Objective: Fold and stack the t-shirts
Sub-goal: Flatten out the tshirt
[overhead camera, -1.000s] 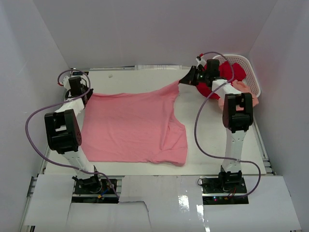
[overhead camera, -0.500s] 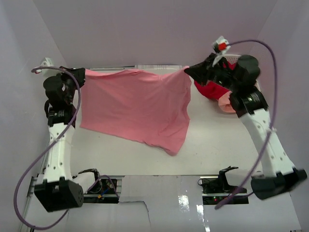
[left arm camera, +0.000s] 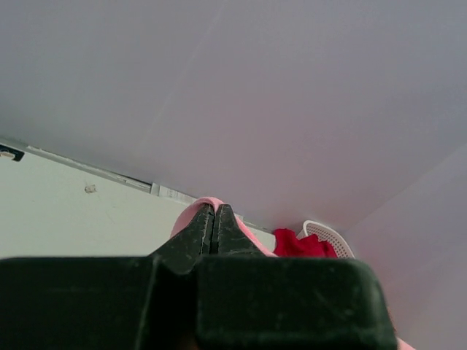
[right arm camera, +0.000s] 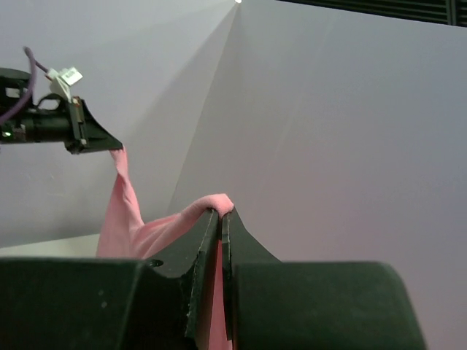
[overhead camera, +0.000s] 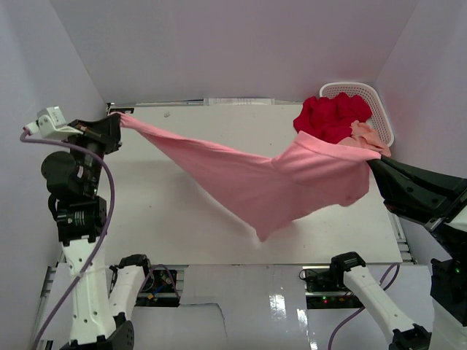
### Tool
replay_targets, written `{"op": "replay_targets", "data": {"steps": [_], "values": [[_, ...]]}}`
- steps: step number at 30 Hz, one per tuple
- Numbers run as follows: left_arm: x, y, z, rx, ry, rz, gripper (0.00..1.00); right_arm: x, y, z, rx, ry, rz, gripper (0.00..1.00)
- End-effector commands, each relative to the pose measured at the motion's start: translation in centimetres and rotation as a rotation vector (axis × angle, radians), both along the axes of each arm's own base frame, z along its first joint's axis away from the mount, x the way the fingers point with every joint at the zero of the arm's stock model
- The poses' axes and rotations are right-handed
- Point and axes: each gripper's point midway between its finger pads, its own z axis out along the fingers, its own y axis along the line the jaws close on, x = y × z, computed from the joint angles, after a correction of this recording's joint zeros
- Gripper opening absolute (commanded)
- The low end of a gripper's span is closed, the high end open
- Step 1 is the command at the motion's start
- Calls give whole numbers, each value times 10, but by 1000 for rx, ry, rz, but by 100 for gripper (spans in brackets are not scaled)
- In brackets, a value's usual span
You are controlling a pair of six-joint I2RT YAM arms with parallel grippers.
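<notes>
White table [overhead camera: 175, 219] and walls [overhead camera: 233, 44]; pink t-shirt [overhead camera: 292, 186], flat earlier, now hangs stretched, pinched by left gripper [overhead camera: 116, 116] and right gripper [overhead camera: 369, 161].

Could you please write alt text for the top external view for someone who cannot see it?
The left gripper and right gripper, both shut, hold a pink t-shirt stretched between them above the table. A red t-shirt and a peach t-shirt sit in the white basket.
</notes>
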Motion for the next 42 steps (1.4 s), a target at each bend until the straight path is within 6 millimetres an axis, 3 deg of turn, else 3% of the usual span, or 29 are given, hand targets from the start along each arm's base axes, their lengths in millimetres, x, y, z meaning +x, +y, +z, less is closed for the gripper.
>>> {"op": "replay_targets", "data": {"steps": [1,4,6,9,10,11,12,13,14,15,16,17,18,20,21,23,24,26,27,28,29,30,32,33,35,36,38,39,42], "values": [[-47,2,21,44,-99,52,5,-5,-7,0,-17,-13,-60,8],[-66,4,27,49,-121,79,7,-5,-8,2,-18,22,-62,8],[-68,0,25,40,-116,57,7,13,-5,-7,-19,93,-71,8],[-43,-6,-7,-11,-23,4,2,86,11,-43,-33,334,-75,8],[-28,-7,-33,-30,43,-13,0,106,15,-55,-29,400,-85,8],[-20,-7,-43,-49,62,-22,0,126,20,-71,-38,459,-87,8],[-6,-6,-60,-62,108,-24,0,164,30,-105,-64,562,-92,8],[5,-4,-86,-79,162,-19,0,181,36,-123,-64,622,-85,8],[13,-1,-94,-89,170,-11,0,197,41,-143,-69,677,-81,8],[20,1,-107,-110,203,-2,0,226,48,-182,-89,789,-92,8],[33,3,-136,-129,278,5,0,241,51,-197,-85,821,-98,8],[40,8,-148,-142,305,24,0,254,56,-217,-82,885,-94,8],[46,10,-162,-164,339,38,0,278,59,-258,-98,991,-117,8],[64,22,-202,-178,426,97,0,298,66,-287,-84,1057,-114,8],[70,25,-213,-181,448,114,0,313,71,-318,-101,1124,-114,8],[86,32,-237,-182,489,145,0,329,79,-341,-100,1161,-95,8],[91,36,-248,-184,505,161,0,342,83,-371,-116,1236,-90,8],[109,45,-268,-189,524,205,0,358,92,-382,-126,1264,-58,8],[116,48,-275,-186,530,218,0,369,97,-412,-145,1334,-49,8],[122,50,-283,-195,541,225,0,378,101,-420,-146,1352,-43,8],[132,53,-308,-202,600,242,0,392,104,-416,-143,1340,-33,8],[142,56,-309,-204,604,251,0,402,108,-444,-156,1394,-29,8],[155,59,-325,-227,639,271,0,427,111,-467,-155,1428,-36,8],[161,60,-347,-230,687,277,0,433,113,-476,-152,1446,-21,8],[176,61,-349,-229,689,284,0,448,114,-490,-139,1473,-18,8],[181,62,-362,-227,716,291,0,463,117,-505,-140,1488,-18,8],[195,64,-357,-213,701,294,0,485,114,-524,-126,1508,-36,8],[199,64,-366,-207,719,297,0,490,112,-530,-119,1515,-33,8],[212,72,-356,-180,695,324,0,504,105,-535,-81,1501,-12,8]]}}
